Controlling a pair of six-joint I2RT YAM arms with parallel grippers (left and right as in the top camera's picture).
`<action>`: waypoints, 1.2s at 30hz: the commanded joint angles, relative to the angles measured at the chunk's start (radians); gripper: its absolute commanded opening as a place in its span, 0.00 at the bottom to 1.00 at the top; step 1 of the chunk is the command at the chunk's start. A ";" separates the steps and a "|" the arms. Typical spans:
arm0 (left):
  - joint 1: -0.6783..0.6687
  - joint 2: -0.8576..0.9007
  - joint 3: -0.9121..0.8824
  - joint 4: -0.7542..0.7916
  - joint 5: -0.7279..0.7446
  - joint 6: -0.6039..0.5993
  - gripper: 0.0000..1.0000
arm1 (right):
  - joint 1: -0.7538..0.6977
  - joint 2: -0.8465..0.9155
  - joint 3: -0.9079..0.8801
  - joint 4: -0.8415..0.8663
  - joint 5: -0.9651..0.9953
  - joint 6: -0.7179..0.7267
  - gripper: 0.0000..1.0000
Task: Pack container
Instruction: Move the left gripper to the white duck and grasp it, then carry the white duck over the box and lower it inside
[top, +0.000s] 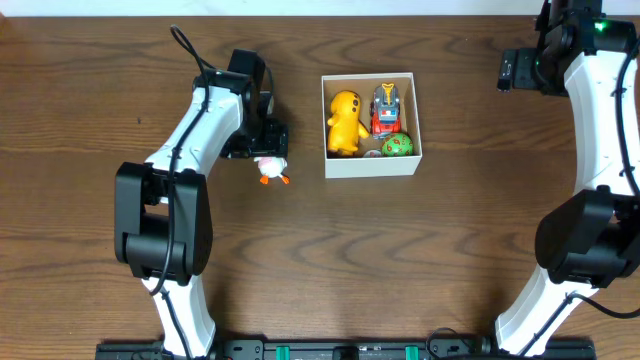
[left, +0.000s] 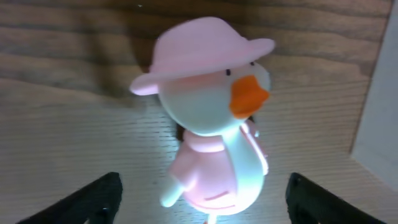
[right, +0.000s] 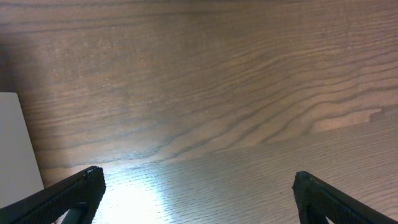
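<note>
Where the left tool (left: 205, 208) hangs: low over the tabletop (top: 90, 90), left of its middle and nearer the far edge than the near one; released, with its dark fingers (left: 99, 199) spread wide.
Left tool, overhead view (top: 268, 148): at the tip of the left arm, which leans in from the near-left corner.
Duck toy (left: 214, 124): white body, pink brimmed hat, pink jacket, orange beak; it sits in the gap of the left tool, clear of either finger in the wrist view.
Duck toy, overhead view (top: 271, 170): on the wood just beside the tool tip, left of the container and apart from it.
Container (top: 371, 165): small white square box with low walls, a little right of the tabletop's middle and toward the far edge; its white wall shows at the right of the left wrist view (left: 379, 93).
Inside the container: yellow figure (top: 345, 122) along the left wall, red toy vehicle (top: 386, 108) in the far-right corner, green spotted toy (top: 397, 145) in the near-right corner.
Right tool (right: 202, 196): released, fingers wide, only bare wood between them.
Right tool, overhead view (top: 508, 70): near the far-right corner, well apart from the container.
</note>
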 joint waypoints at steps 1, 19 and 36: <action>-0.002 0.024 -0.020 -0.001 0.035 0.021 0.82 | -0.007 -0.005 0.017 -0.001 0.006 0.017 0.99; -0.012 0.036 -0.002 0.092 0.031 0.013 0.13 | -0.007 -0.005 0.017 -0.001 0.006 0.017 0.99; -0.067 -0.063 0.505 0.093 0.032 -0.117 0.06 | -0.007 -0.005 0.017 -0.001 0.006 0.017 0.99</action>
